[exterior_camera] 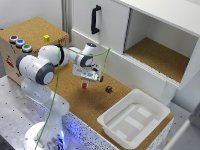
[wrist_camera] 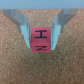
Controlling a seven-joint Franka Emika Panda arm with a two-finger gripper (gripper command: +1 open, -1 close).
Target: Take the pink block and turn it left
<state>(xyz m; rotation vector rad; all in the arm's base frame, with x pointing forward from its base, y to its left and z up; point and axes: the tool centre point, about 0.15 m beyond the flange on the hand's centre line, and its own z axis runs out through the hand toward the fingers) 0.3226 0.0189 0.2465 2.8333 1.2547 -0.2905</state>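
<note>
In the exterior view you see the white robot arm (exterior_camera: 42, 67) reaching over a brown cork table (exterior_camera: 92, 107). Its gripper (exterior_camera: 86, 84) points down, and the pink block (exterior_camera: 85, 85) sits between its fingertips, held clear of the cork. A dark maroon cube (exterior_camera: 108, 89) lies on the cork near the gripper, toward the exterior view's right, and does not touch it. A white tray (exterior_camera: 134, 118) sits farther to the exterior view's right, at the table edge. Behind the arm is a cork-topped box (exterior_camera: 35, 30) with a small yellow cube (exterior_camera: 46, 38) on it and three round buttons (exterior_camera: 19, 43) near its edge. A white cabinet (exterior_camera: 145, 35) with a black handle (exterior_camera: 95, 19) stands at the back, with one side open.

In the wrist view you see the pink block (wrist_camera: 40, 40) right in the middle, with black marks on its top and front. The two grey fingers (wrist_camera: 24, 30) press on its two sides, so the jaws are closed on the block. Cork (wrist_camera: 42, 67) fills the picture around it.
</note>
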